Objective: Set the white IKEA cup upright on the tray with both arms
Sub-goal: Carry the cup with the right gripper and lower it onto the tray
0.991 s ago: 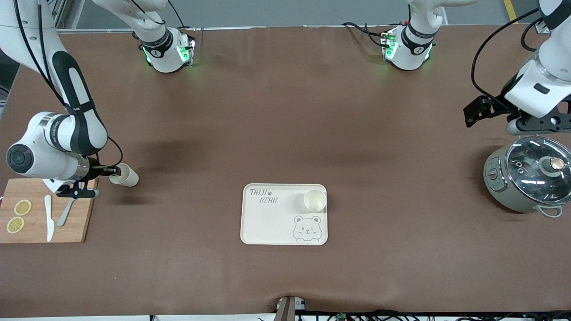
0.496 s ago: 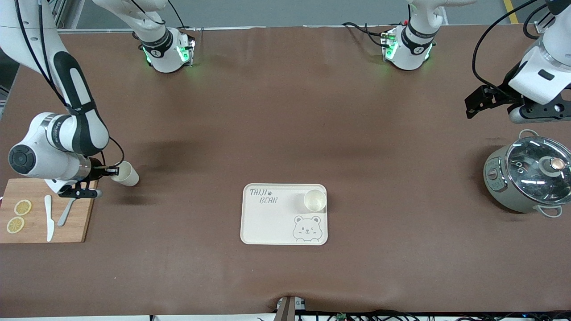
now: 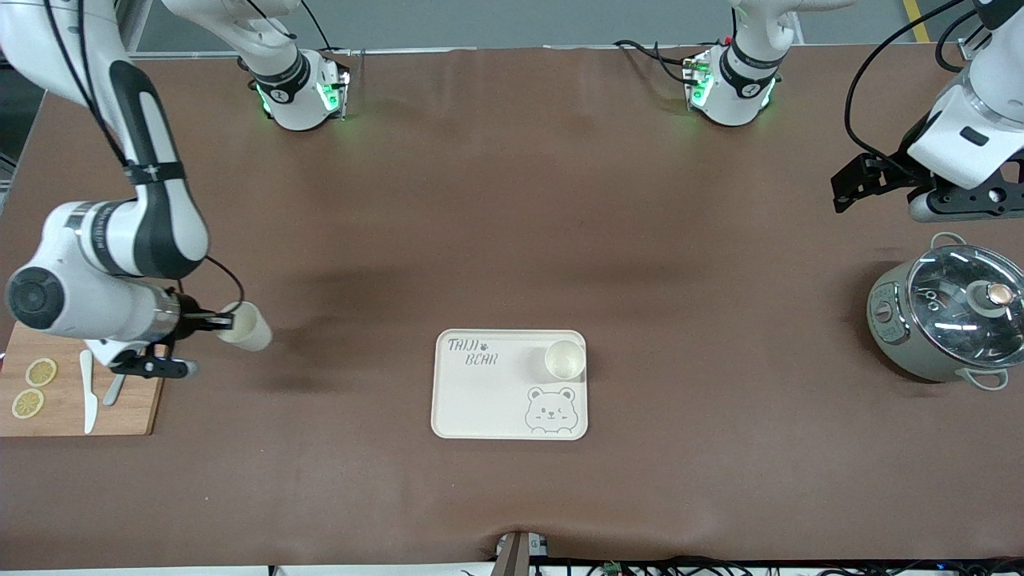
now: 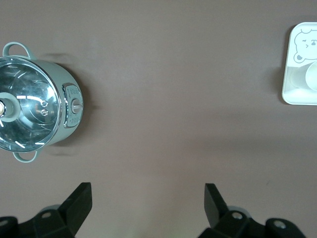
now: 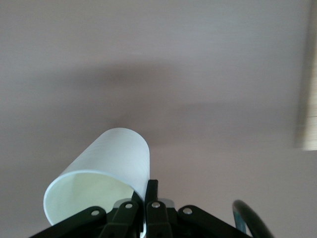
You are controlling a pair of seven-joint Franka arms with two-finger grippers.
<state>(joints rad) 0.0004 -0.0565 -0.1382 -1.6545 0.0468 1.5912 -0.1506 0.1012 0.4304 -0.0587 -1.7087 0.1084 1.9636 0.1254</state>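
A white cup hangs on its side in my right gripper, which is shut on its rim over the bare table beside the cutting board. In the right wrist view the cup has its open mouth toward the camera and one finger inside the rim of my right gripper. The cream bear tray lies mid-table with a second white cup upright on it. My left gripper is open and empty, up in the air near the pot. It also shows in the left wrist view.
A grey-green pot with a glass lid stands at the left arm's end and shows in the left wrist view. A bamboo cutting board with lemon slices and a white knife lies at the right arm's end.
My right gripper has lifted the cup and carried it a little toward the tray. My left gripper has drawn slightly away from the pot and stays open.
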